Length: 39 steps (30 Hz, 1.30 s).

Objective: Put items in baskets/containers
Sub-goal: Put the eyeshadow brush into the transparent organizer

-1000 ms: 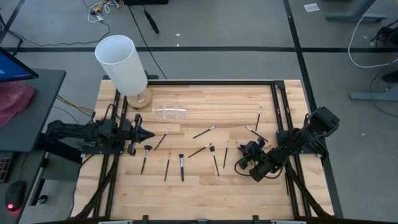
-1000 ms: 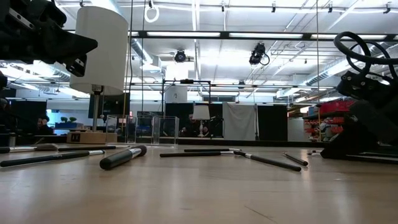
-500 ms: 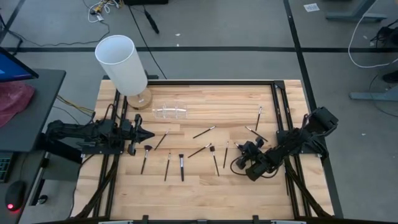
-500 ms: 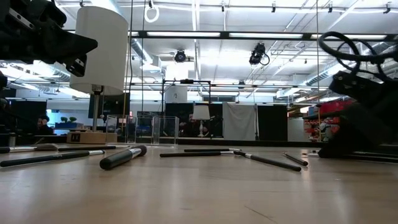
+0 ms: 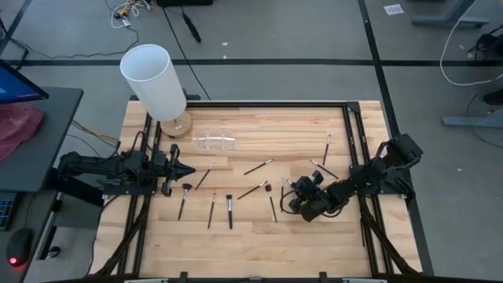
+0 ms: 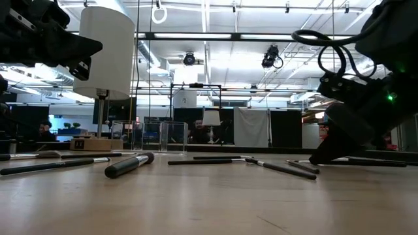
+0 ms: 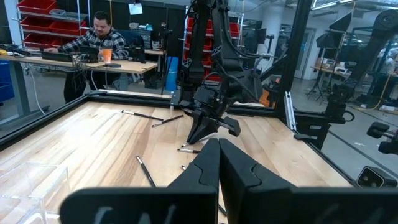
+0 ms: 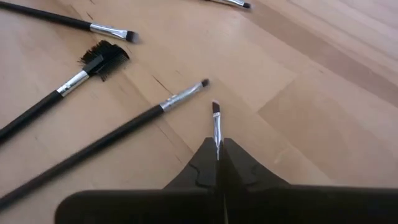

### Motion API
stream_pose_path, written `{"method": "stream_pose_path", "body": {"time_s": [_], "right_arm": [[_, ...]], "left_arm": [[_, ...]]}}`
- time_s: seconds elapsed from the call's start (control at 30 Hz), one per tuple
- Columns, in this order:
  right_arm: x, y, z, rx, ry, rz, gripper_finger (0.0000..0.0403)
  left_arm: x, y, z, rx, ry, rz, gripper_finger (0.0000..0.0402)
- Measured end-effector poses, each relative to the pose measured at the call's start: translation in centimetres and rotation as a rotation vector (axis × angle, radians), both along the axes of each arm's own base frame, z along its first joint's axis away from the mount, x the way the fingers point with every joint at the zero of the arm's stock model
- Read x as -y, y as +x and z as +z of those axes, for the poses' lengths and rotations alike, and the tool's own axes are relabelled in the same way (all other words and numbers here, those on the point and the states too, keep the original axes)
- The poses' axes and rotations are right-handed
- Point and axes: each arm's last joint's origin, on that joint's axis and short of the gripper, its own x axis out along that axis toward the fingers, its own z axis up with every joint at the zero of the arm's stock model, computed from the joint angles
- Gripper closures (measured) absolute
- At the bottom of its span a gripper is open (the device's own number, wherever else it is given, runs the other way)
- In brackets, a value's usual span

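Pinching a thin makeup brush (image 8: 216,127) near its ferrule, the right claw (image 8: 218,163) is closed on it; light, stiff, slippery, likely to pivot. Left claw (image 7: 218,163) waits closed, empty, above the bench (image 5: 259,236)

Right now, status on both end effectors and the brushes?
Right end effector shut on thin brush, low over the table. Left end effector shut, empty, parked at left edge. Clear holder unobstructed.

11 brushes (image 5: 229,211), 1 clear holder (image 5: 214,141), 1 white cylinder (image 5: 154,81), 2 arms.
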Motion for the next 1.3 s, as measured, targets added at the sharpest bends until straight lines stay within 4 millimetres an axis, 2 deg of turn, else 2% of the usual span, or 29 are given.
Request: {"method": "stream_pose_path", "body": {"time_s": [0.27,0.6,0.73,0.9,1.13,1.3], "right_arm": [[0.0,0.0,0.0,-0.009,0.008,0.001,0.038],[0.1,-0.1,0.2,-0.007,0.006,0.002,0.0278],[0.1,-0.1,1.0,0.011,0.012,0.018,0.0254],[0.2,-0.8,0.6,-0.012,0.074,0.048,0.0253],[1.2,-3.2,-1.3,0.107,0.127,0.068,0.0273],[1.5,-3.8,-1.7,0.053,0.068,0.154,0.0296]], "left_arm": [[0.0,0.0,0.0,0.0,0.0,0.0,0.0399],[0.0,0.0,0.0,0.0,0.0,-0.001,0.0399],[0.0,0.0,0.0,0.0,0.0,-0.001,0.0399],[0.0,0.0,0.0,0.0,0.0,-0.001,0.0399],[0.0,0.0,0.0,0.0,0.0,0.0,0.0399],[0.0,0.0,0.0,0.0,0.0,-0.001,0.0399]]}}
